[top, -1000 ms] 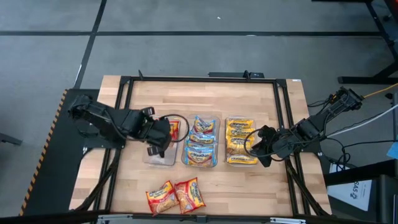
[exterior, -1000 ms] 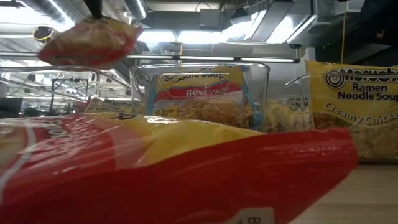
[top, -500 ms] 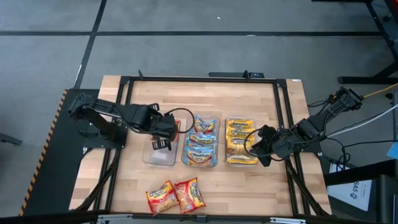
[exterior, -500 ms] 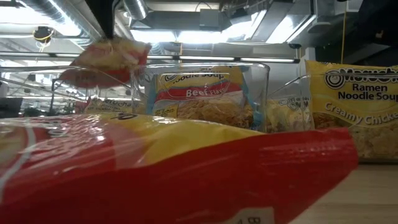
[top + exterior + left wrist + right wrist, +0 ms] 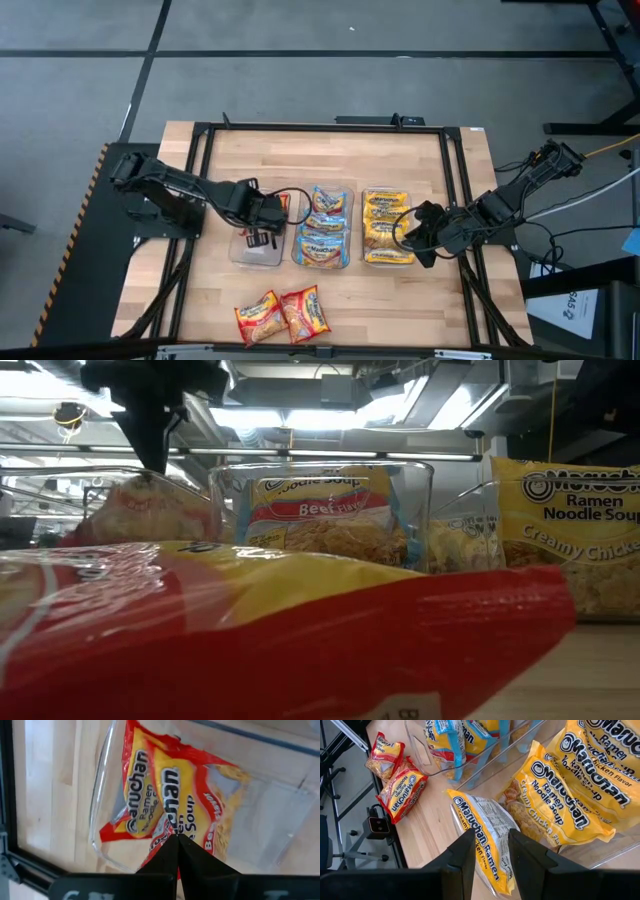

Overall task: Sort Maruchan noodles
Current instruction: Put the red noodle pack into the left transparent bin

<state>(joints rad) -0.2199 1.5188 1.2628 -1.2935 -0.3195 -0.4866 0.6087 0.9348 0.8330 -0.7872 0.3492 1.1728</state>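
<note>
Left tool (image 5: pixel 258 240) pinches a red beef ramen packet (image 5: pixel 165 815) down inside the left clear tub (image 5: pixel 243 255).
Letting go with the packet tilted could leave it propped on the tub wall or spilling onto the surface (image 5: pixel 400 290). Right tool (image 5: pixel 412 240), jaws parted on nothing, waits over a yellow packet (image 5: pixel 482 832) in the right tub (image 5: pixel 388 259); two red packets (image 5: pixel 282 314) lie unsorted.

Bright, even overhead light; ceiling lamps (image 5: pixel 300 415) glare in the low view, the nearest red packet (image 5: pixel 250 630) blurred.
</note>
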